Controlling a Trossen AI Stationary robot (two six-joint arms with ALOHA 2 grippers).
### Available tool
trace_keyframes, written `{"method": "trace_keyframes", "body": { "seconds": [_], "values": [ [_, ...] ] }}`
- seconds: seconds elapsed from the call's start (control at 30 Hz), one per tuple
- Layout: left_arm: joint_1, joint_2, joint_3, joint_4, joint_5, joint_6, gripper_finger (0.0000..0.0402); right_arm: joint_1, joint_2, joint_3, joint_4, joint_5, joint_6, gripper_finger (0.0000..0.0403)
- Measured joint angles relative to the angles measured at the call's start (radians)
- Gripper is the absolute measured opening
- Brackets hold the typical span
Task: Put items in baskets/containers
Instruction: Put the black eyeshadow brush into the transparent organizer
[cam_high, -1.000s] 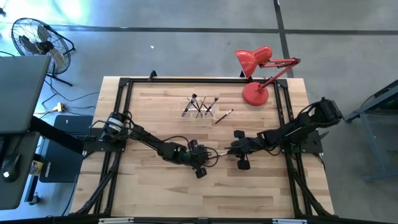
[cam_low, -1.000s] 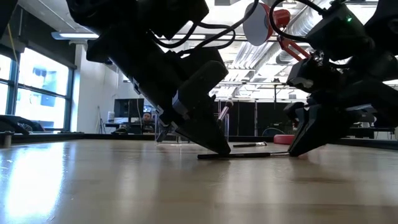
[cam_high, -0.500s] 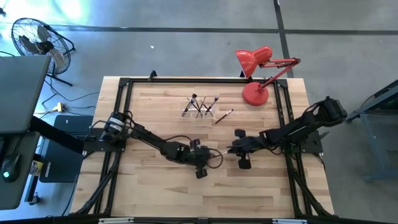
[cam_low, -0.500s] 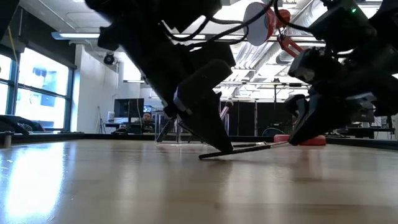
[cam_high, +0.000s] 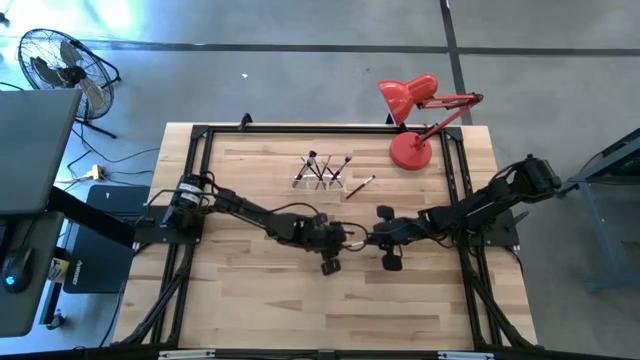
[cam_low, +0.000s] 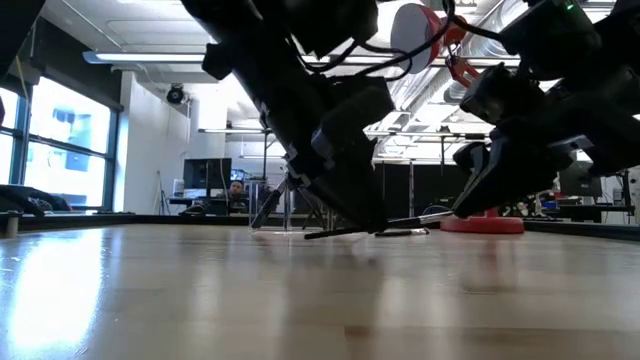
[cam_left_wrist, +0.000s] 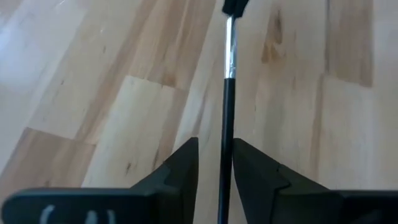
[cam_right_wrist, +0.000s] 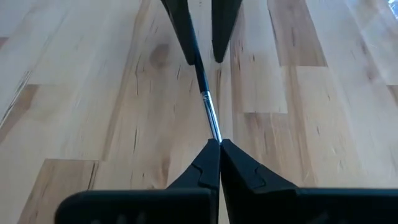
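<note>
Over the middle of your desk (cam_high: 240, 290), your right claw (cam_right_wrist: 215, 144) is pinching the brush (cam_left_wrist: 228, 93) by its silvery end, long axis running between both claws, handle pointing into your left claw (cam_left_wrist: 214, 146), whose fingers are standing slightly apart around it.

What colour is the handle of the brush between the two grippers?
Black, with a silvery band near the bristle end of the brush; the left wrist view shows it best.
</note>
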Motion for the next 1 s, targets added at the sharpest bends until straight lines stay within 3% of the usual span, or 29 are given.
{"method": "trace_keyframes", "body": {
  "seconds": [0.43,0.63,1.0],
  "values": [
    [0.002,0.019,0.001,-0.034,0.093,0.0,0.0097,0.0,-0.001,0.002,0.054,0.011,0.0,0.0],
    [0.003,0.019,0.002,-0.034,0.084,0.0,0.0097,0.0,-0.001,0.002,0.042,-0.009,0.0,0.0],
    [0.022,0.02,0.152,-0.182,0.107,0.07,0.0097,0.0,-0.001,0.035,-0.006,-0.025,0.0,0.0]
  ]
}}
